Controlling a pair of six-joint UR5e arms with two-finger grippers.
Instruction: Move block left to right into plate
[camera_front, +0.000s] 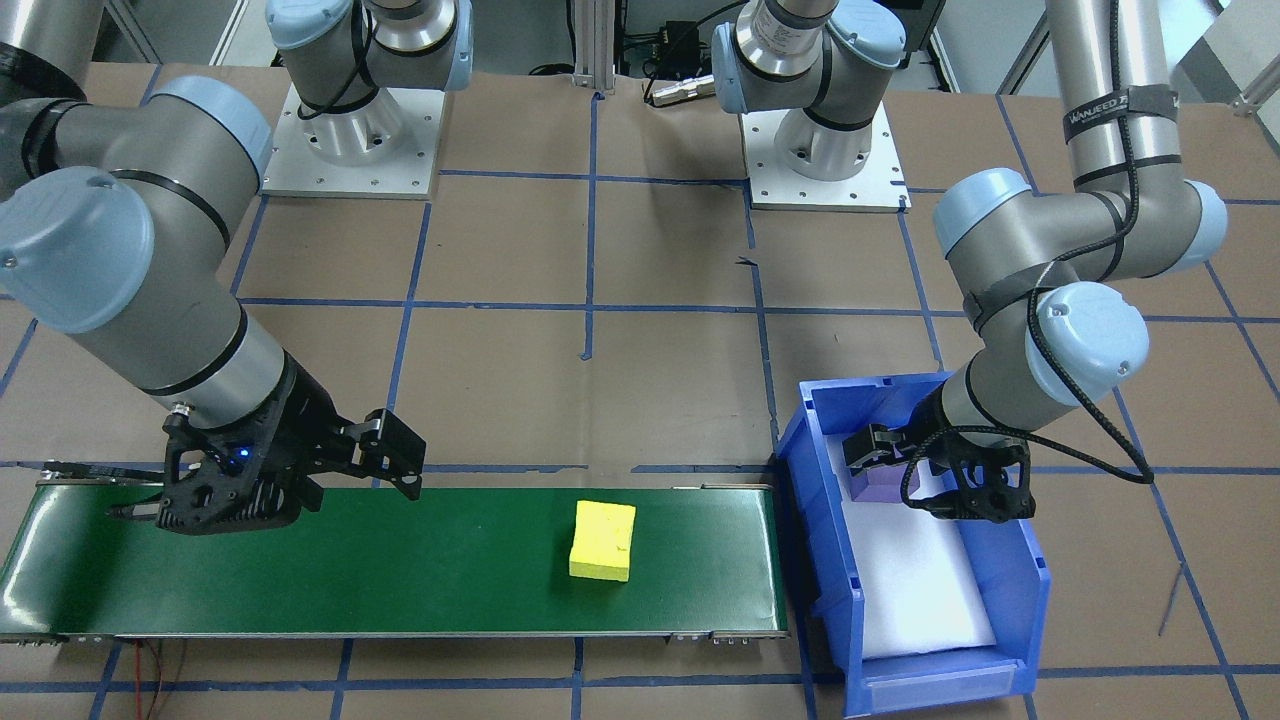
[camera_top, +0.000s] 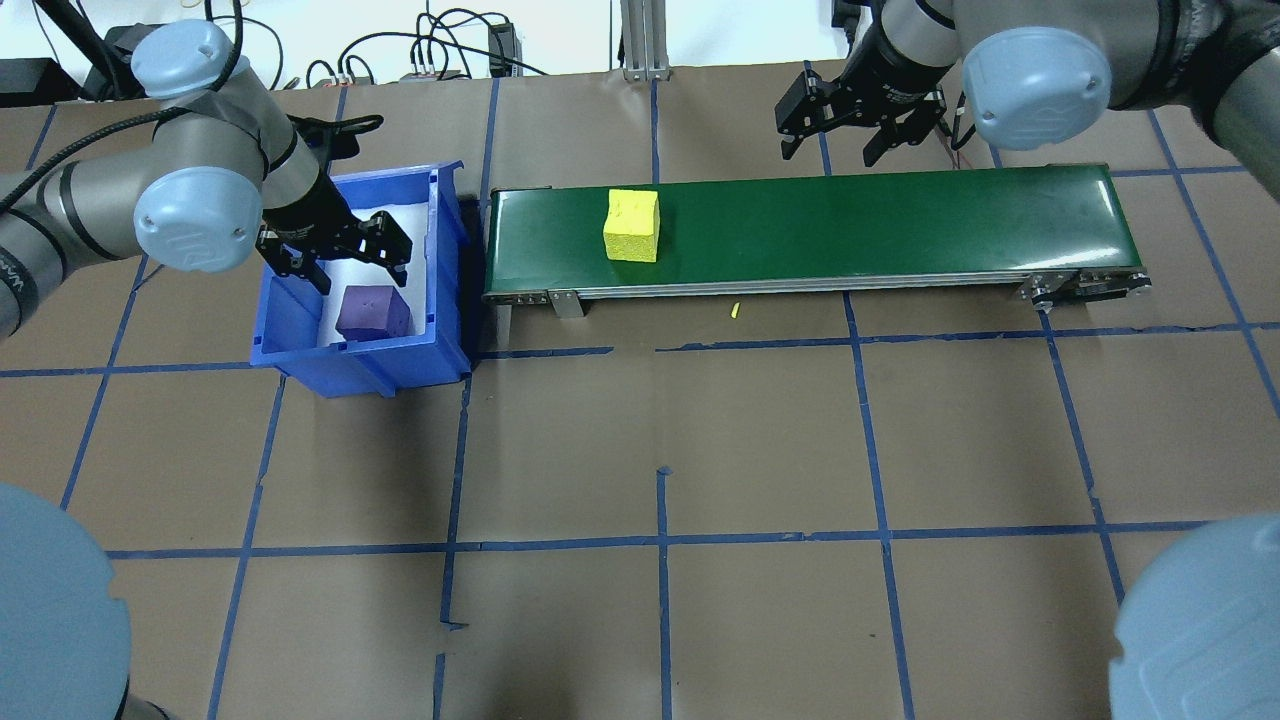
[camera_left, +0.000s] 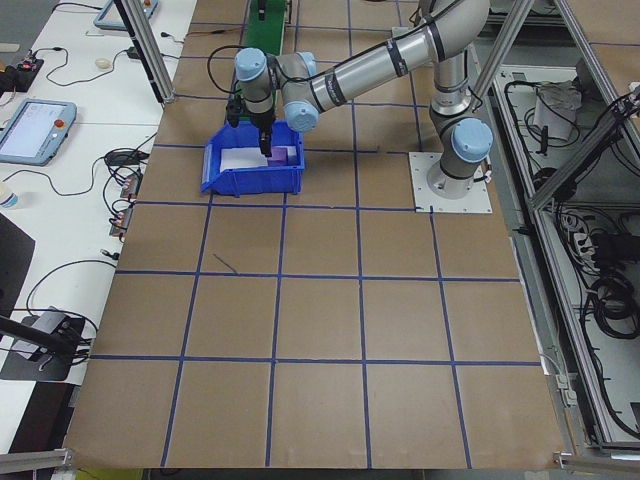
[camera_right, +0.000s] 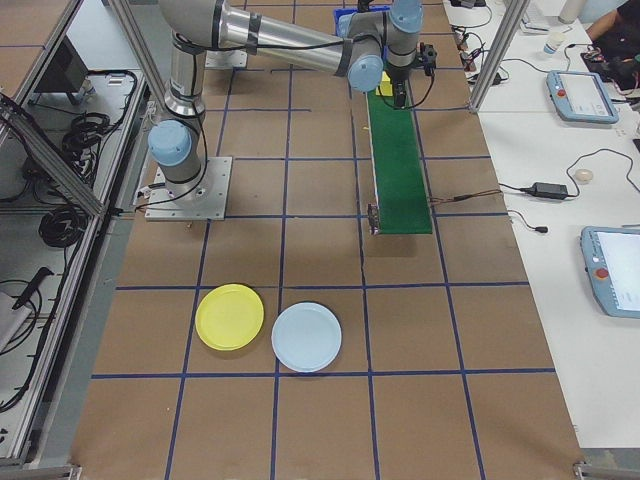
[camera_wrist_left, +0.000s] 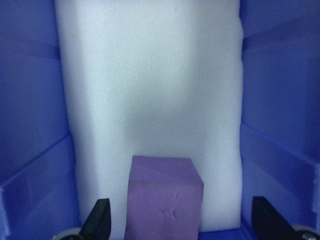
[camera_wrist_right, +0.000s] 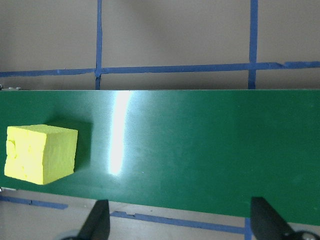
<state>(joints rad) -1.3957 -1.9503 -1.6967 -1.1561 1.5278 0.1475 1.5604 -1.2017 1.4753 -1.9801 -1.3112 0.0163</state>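
**Purple block in the bin, yellow block on the belt, both grippers open**

At the robot's left end of the counter (camera_top: 640, 450) stands a blue bin (camera_top: 445, 300) lined with a white foam pad (camera_wrist_left: 150, 85). A purple block (camera_top: 373, 313) sits on that pad, at the bin's end nearest the robot. The left gripper (camera_top: 335, 258) hangs inside the bin just above and beyond the block — its jaws are spread wide and hold nothing. The left wrist view shows the block between the two black fingertips (camera_wrist_left: 100, 220), with a clear gap on each side.

Just beside the bin begins a long green conveyor belt (camera_top: 900, 230), which runs along the far side of the counter toward the robot's right. A yellow block (camera_top: 632, 225) rests upright on the belt near the bin end, apart from both grippers.

Further right, the right gripper (camera_top: 838, 122) hovers over the belt's far edge, well apart from the yellow block, with its jaws open and empty.

Past the belt's right end, seen only from the right side camera, a yellow plate (camera_right: 230, 317) lies flat on the counter — touching or nearly touching a pale blue plate (camera_right: 307, 337) beside it. Both plates hold nothing.
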